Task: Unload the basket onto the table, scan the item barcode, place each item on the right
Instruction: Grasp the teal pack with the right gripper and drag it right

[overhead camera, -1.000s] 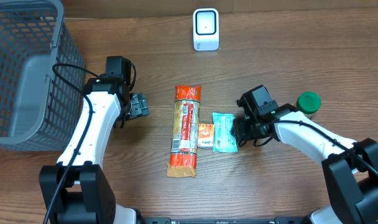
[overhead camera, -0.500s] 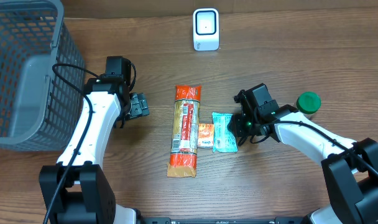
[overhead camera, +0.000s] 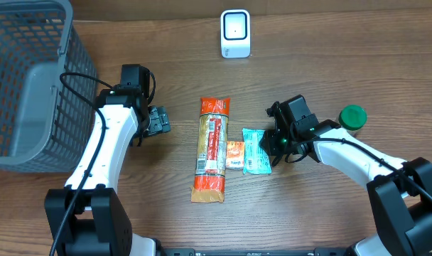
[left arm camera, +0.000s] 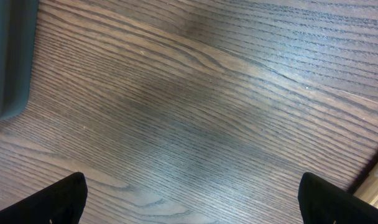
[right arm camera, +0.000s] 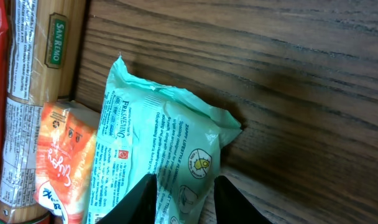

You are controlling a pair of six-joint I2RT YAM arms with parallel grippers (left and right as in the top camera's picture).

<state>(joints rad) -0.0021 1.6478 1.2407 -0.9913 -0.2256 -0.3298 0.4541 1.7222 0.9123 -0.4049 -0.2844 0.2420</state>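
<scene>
Teal packet [overhead camera: 256, 151] is seen lying flat on the wooden table [overhead camera: 344, 50], just right of centre, touching a small orange sachet [overhead camera: 234, 154] on its left. A long orange pasta pack [overhead camera: 212, 148] is laid lengthwise beside the sachet on the far side. Right gripper [overhead camera: 273, 142] is placed at the packet's right edge. In the right wrist view its two fingertips [right arm camera: 142, 199] are seen low over that end of the packet [right arm camera: 158, 149], partly closed with wrapper between them. Whether the wrapper is actually clamped cannot be told. Sachet [right arm camera: 64, 155] and pasta pack [right arm camera: 27, 81] are seen at the left of that view. White scanner [overhead camera: 235, 33] is stood at the table's far edge, well apart from the packet. Left gripper [overhead camera: 158, 121] is held over bare wood left of the pasta pack, with jaws spread wide and nothing between them. In the left wrist view only its tips [left arm camera: 64, 199] are caught, at the bottom corners. Grey mesh basket [overhead camera: 31, 71] is set at far left, and a green-capped container [overhead camera: 353, 116] is seen by the right arm.
</scene>
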